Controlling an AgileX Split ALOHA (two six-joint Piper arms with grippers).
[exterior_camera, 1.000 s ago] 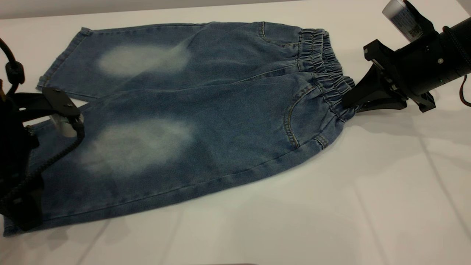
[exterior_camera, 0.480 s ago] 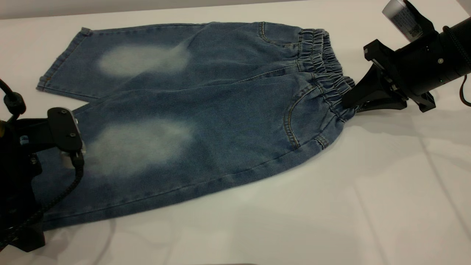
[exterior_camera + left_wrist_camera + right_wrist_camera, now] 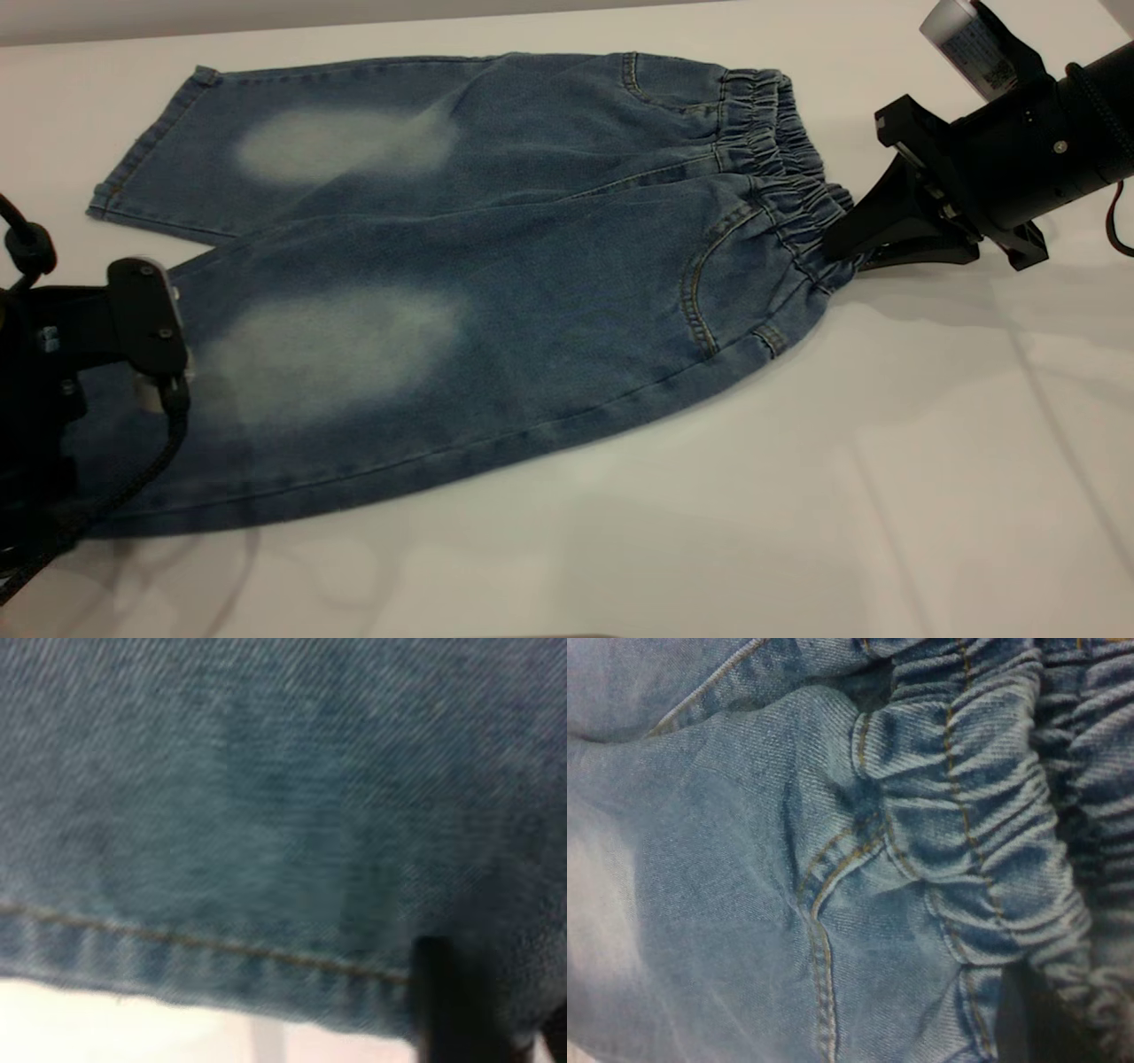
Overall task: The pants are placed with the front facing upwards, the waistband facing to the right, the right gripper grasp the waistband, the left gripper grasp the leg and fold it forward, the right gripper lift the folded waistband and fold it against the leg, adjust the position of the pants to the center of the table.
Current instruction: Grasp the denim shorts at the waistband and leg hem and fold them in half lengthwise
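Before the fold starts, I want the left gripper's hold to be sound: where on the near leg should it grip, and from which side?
Probably the stitched hem at the near leg's open end, approached from the pants' left end, where the left gripper sits. The hem is a flat free edge on the table, while the right gripper pins the waistband.

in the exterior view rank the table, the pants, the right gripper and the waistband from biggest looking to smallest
1. the table
2. the pants
3. the right gripper, though nearness to the camera may inflate it
4. the waistband
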